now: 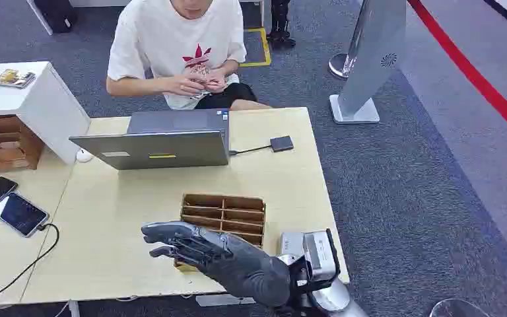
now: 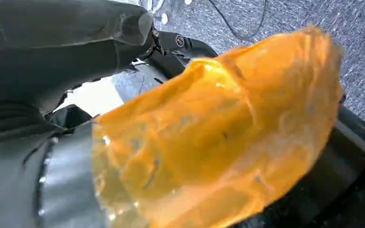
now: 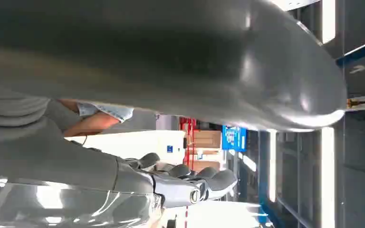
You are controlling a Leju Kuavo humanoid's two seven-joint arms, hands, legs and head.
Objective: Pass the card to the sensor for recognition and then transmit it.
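Grey carpet (image 1: 409, 198) is seen stretching wide to the right of the desk (image 1: 105, 231). At the desk's near edge, the right hand (image 1: 204, 254) is held on its side with fingers spread, grasping nothing, over the near left corner of a wooden divider tray (image 1: 228, 211). No card can be made out there. A laptop (image 1: 155, 142) and a small sensor (image 1: 282, 143) are placed toward the far edge. Whether the left hand (image 2: 52, 57) is clenched cannot be told.

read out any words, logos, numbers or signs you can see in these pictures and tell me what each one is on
No word or number is legible.
Red trefoil logo with small lettering on the person's white T-shirt: too small to read.
Yellow sticker on the laptop lid: blurred.
Blue sign in the right wrist view: unreadable.
Round emblem on the grey stand: no text.
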